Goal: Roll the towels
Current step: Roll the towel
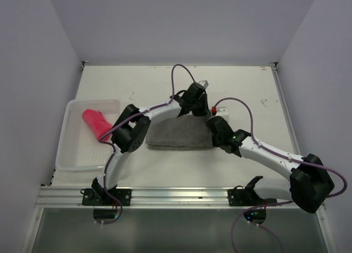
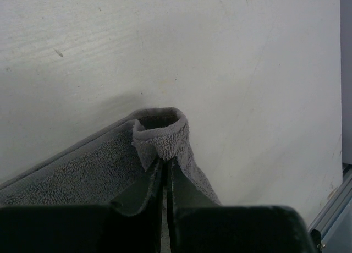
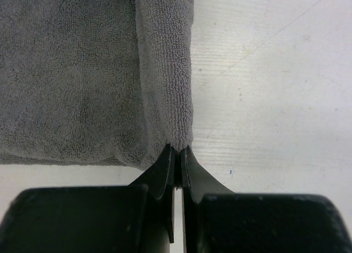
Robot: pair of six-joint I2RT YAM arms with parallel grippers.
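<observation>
I have both claws clenched on the grey towel (image 1: 177,135), which lies spread flat on the surface (image 1: 137,82) between the two arms. The left claw (image 2: 165,163) pinches the far right corner, where the cloth curls up into a small loop above the tips. The right claw (image 3: 177,152) grips the near right corner, on a narrow strip of the edge that is already turned over. I hold both ends of the same edge so that it lifts evenly and the first turn comes out straight, not skewed. As I judge it, the roll is just starting, since most of the cloth is unrolled. The pink towel (image 1: 94,122) lies as a tight roll inside the white basket (image 1: 70,157) at the left, well apart from the claws. I take that one as finished and parked out of the way.
</observation>
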